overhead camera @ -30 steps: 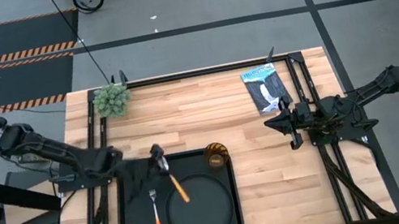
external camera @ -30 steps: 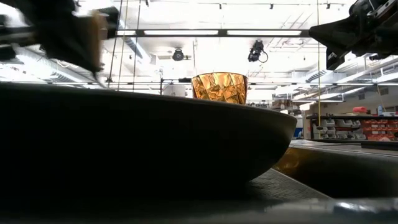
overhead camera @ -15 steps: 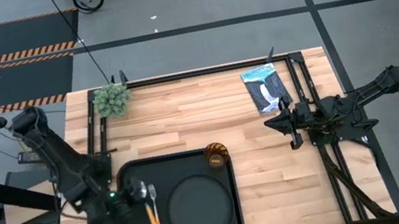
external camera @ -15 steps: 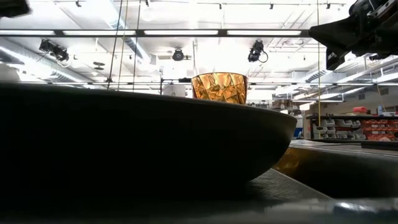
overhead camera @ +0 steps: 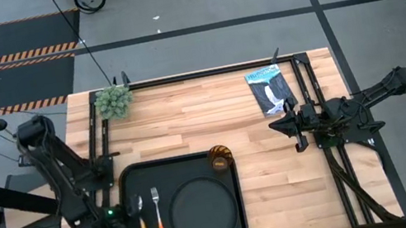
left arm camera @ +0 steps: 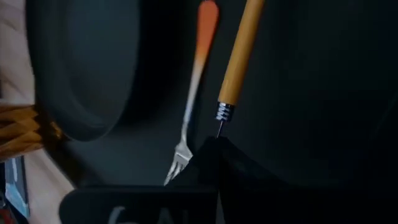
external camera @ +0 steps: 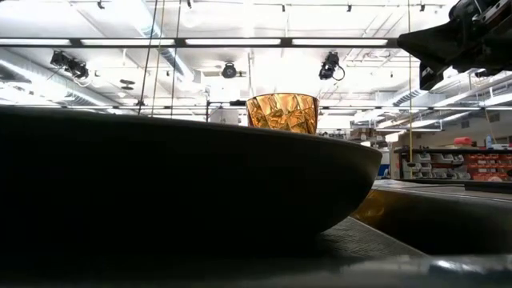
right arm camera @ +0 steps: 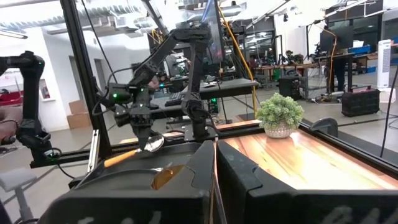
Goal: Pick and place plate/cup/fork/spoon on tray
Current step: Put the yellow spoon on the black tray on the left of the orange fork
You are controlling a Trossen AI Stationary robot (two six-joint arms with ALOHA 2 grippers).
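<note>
The black tray [overhead camera: 175, 162] lies at the table's near middle. On it rest the round black plate [overhead camera: 203, 211], the amber cup [overhead camera: 220, 159] at its far right corner, and the fork [overhead camera: 158, 214], tines toward the far edge. The spoon [overhead camera: 142, 225] lies left of the fork and parallel to it, bowl toward the far edge. My left gripper [overhead camera: 129, 211] is shut on the spoon at the tray's left side. My right gripper [overhead camera: 274, 126] is shut and empty over the table's right part. My left gripper holds the spoon at its thin metal neck [left arm camera: 219, 127], just past the orange handle's ferrule. My own fingers [left arm camera: 205, 162] hide the bowl in the left wrist view. The fingers slant down from the tray's left side. The handle [left arm camera: 241, 56] runs low over the tray floor toward the near edge.
A small potted plant [overhead camera: 113, 102] stands at the table's far left. A dark and white packet [overhead camera: 269, 90] lies at the far right. Black frame rails run along both sides. Bare wood shows between the tray and the right arm.
My left gripper has carried the spoon from over the tray's far middle toward the left and near edges and down. The spoon, whose handle slanted over the plate, now runs parallel to the fork on its left. The right arm has kept still.
</note>
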